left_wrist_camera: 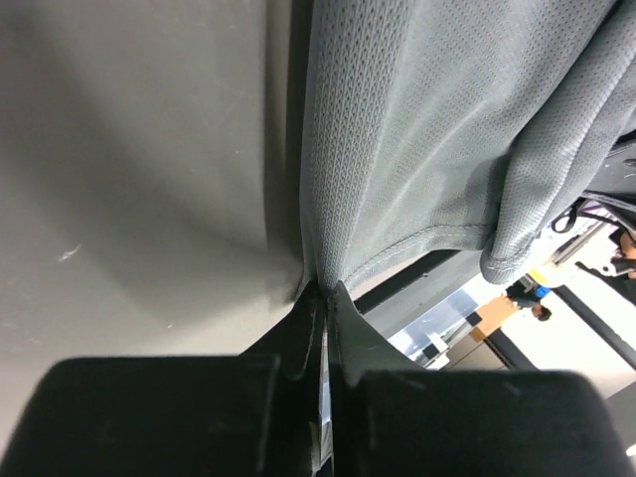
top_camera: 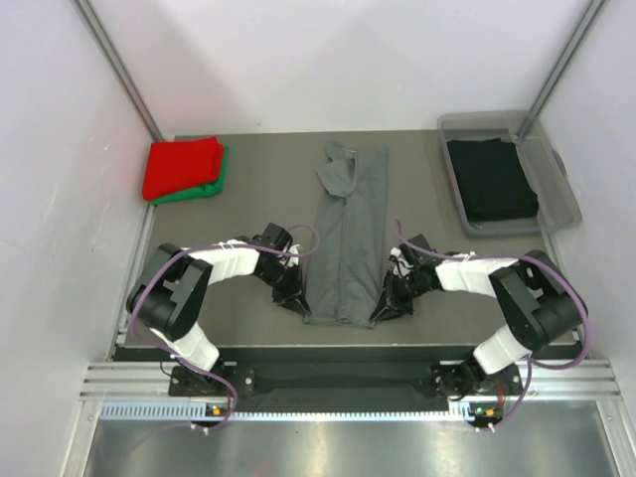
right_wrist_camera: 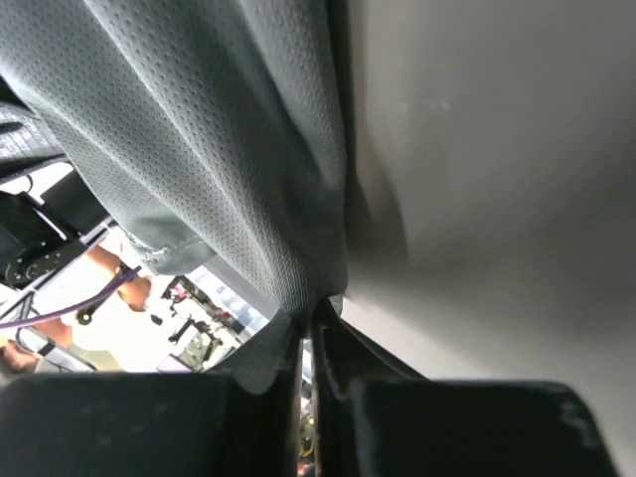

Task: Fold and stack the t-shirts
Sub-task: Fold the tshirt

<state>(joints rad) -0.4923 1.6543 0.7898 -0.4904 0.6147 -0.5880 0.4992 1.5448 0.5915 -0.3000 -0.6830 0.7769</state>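
Black joint housings, white link sections seen on left arm, right arm. Along each, purple cable routed. Matte black finish noted on jaws.

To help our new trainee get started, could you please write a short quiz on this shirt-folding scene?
1. True or false: the left gripper and the right gripper each pinch a near corner of the grey shirt.
2. Which shirt lies on the green shirt? A) red B) black C) grey
3. Fill in: the black shirt lies in the clear ____.

Key
1. True: both wrist views show the fingers closed on grey cloth.
2. A: the red shirt.
3. The tub.
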